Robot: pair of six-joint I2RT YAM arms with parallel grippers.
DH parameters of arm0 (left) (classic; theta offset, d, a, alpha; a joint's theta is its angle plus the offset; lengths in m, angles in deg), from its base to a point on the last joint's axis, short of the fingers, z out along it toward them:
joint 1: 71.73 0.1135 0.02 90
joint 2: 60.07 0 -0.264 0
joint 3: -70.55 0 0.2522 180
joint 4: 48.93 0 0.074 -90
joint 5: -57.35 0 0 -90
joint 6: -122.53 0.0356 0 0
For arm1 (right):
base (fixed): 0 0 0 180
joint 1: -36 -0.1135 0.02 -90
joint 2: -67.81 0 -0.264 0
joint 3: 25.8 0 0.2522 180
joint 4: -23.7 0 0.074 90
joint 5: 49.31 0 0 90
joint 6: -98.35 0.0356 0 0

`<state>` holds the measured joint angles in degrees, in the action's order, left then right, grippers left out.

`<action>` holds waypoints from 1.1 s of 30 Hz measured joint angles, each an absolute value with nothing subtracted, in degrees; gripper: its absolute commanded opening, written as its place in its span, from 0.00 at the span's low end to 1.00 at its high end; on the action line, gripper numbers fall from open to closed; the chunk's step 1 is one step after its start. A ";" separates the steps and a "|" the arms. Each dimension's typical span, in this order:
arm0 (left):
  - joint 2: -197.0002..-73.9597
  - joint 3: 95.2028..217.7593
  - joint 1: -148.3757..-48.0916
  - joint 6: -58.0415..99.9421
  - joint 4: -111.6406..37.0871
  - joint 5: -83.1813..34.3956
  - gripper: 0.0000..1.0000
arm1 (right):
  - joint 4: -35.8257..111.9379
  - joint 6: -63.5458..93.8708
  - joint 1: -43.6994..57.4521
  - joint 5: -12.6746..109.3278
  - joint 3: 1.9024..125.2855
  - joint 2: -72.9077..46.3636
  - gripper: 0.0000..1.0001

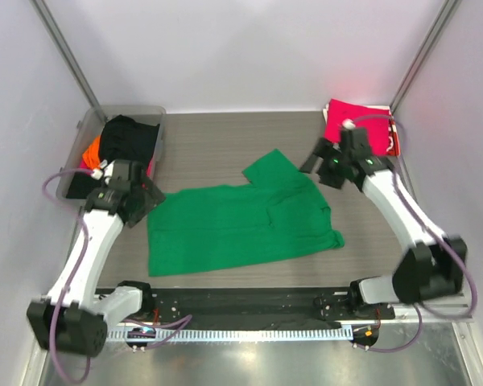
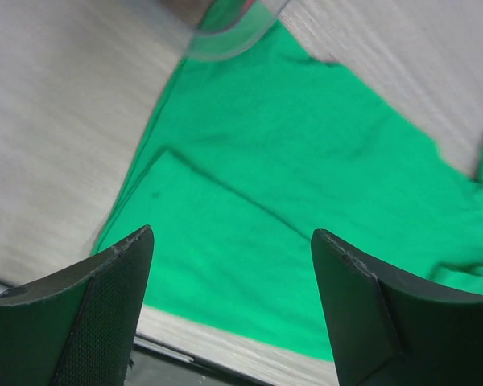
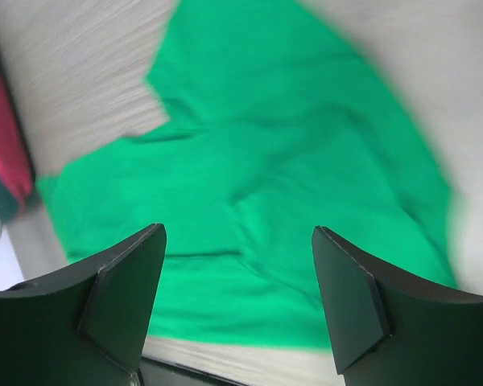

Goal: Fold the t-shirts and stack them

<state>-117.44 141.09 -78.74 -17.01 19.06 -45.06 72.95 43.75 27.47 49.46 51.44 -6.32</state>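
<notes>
Blurred, edge-cropped magenta t-shirt (image 3: 4, 153)

A table (image 1: 217, 137) topped in grey-brown wood-grain laminate fills the floor of the enclosure, with a brushed metal ledge (image 1: 306, 358) along its near side. Plain pale walls (faintly lilac in cast) close it in at the back (image 1: 241, 48), the left (image 1: 16, 104) and the right (image 1: 467, 104), meeting at a left post (image 1: 64, 50) and a right post (image 1: 425, 48), both slim grey metal. The light is soft and even, shadows are faint, and a pink glow tints the back wall near the right corner.
</notes>
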 measured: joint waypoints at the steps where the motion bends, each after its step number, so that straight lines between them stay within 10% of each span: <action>1: -121.57 141.68 -78.78 -15.63 17.53 -44.58 0.78 | 71.09 42.78 25.61 50.73 54.57 -11.61 0.77; 11: -134.16 141.37 -80.77 -9.88 11.31 -40.01 0.77 | 65.67 38.81 21.57 56.13 60.36 -39.19 0.76; 33: -137.17 145.57 -83.72 -5.01 11.61 -37.67 0.77 | 68.84 33.28 31.23 52.43 56.47 -33.49 0.79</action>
